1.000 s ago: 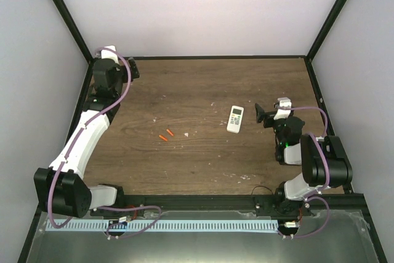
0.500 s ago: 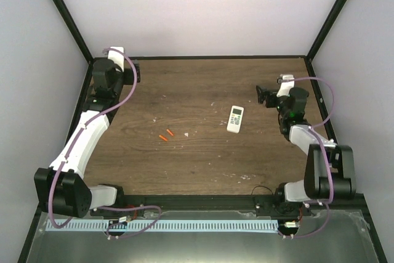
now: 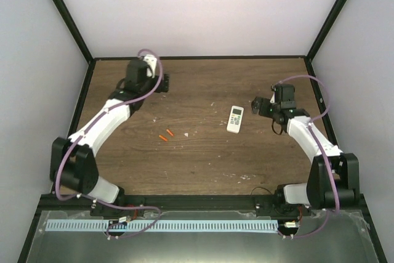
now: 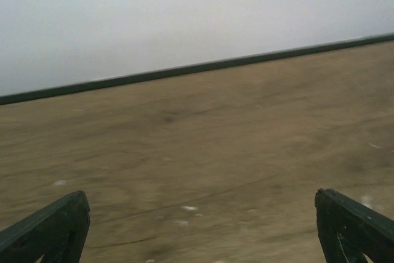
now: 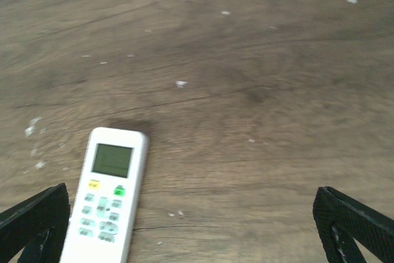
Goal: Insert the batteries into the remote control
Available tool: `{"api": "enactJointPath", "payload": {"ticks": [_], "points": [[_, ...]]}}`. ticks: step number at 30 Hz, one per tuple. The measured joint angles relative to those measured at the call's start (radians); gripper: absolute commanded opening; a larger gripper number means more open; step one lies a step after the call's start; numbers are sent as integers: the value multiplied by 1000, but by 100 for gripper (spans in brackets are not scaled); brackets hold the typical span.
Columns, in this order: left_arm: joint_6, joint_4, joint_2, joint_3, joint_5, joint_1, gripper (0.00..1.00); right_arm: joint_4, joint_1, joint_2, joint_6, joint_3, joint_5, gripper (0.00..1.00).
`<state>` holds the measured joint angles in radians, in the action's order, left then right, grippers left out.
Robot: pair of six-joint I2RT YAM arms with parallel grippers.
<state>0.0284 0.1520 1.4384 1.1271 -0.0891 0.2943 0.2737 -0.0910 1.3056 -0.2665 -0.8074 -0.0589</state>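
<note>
Basically both left gripper (image 3: 162, 84) and right gripper (image 3: 258, 106) were spread wide, empty. Remote control (image 3: 235, 119) lay face-up beside the right one, batteries (image 3: 166, 135) well apart from it. Risk: tiny cylinders could roll away under an off-centre pinch.

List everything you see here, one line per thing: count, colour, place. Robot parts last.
batteries: two, orange-red, lying close together left of the table's centre
remote control: one, white, buttons up, right of centre
crumbs: several, white, scattered over the wood
table: one, brown wood, black frame around it
left gripper: one, black, open and empty, over the far left of the table
right gripper: one, black, open and empty, just right of the remote control
</note>
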Motion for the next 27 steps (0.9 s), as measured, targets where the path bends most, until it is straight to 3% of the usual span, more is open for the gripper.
{"api": "enactJointPath", "payload": {"ticks": [6, 13, 22, 27], "points": [[59, 117, 220, 253, 34, 153, 100, 165, 7, 111, -95, -183, 136, 100], [105, 284, 462, 595, 50, 318, 100, 254, 61, 269, -133, -367, 179, 100], [156, 475, 720, 917, 110, 423, 100, 284, 192, 305, -123, -393, 173, 100], [178, 520, 779, 934, 121, 500, 100, 284, 197, 308, -122, -390, 176, 100]]}}
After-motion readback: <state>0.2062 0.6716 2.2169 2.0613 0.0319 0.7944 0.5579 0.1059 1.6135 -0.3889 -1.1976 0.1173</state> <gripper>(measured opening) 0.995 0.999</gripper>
